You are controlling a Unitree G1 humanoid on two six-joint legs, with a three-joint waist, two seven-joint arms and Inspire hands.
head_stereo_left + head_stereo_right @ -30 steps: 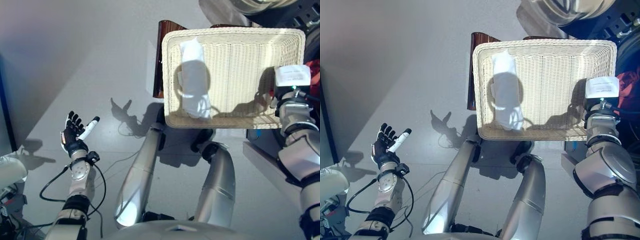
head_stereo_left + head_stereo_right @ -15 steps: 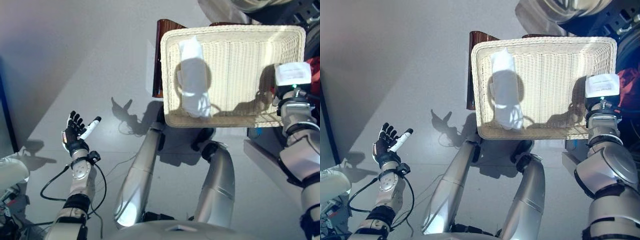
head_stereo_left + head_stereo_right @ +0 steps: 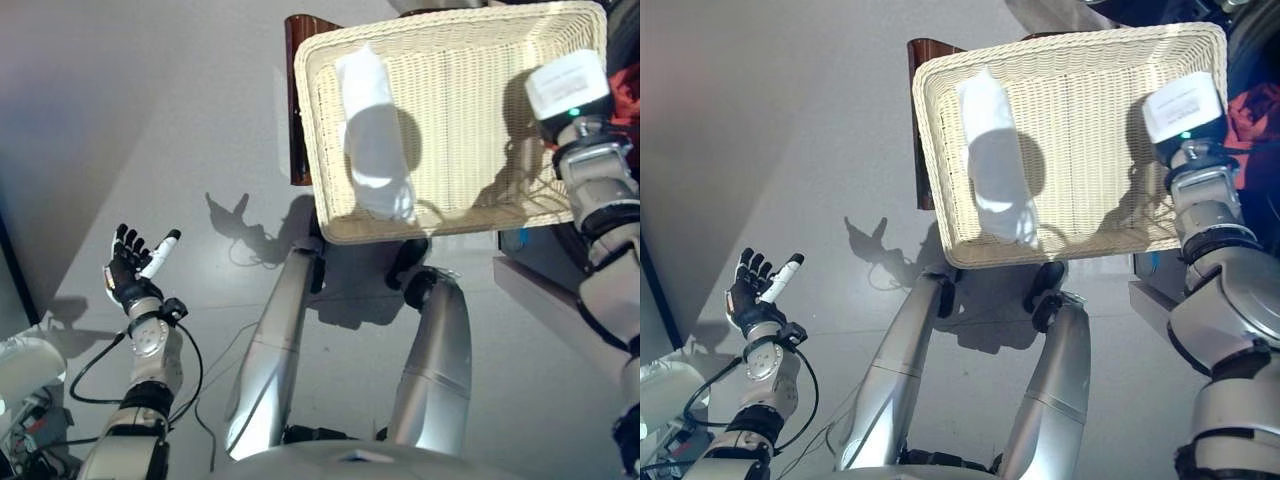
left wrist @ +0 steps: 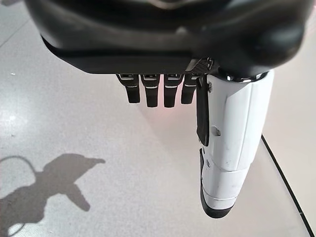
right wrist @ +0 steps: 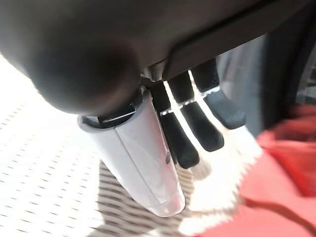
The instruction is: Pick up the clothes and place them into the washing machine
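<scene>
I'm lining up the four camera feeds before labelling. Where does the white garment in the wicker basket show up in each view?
Left eye view: white garment lies lengthwise in the left part of the wicker basket, upper middle of the picture.
Right eye view: same spot in the basket, slightly further left in the picture.
Left wrist view: not in it; only floor past the left robot hand.
Right wrist view: not in it; basket weave and red cloth show.
Shared landmark: the basket.

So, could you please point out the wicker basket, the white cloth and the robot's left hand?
wicker basket [image 3: 470,110]: left eye view, bare woven floor.
white cloth [image 3: 375,150]: left eye view, middle of the cloth.
left hand [image 3: 125,280]: left eye view, palm.
</scene>
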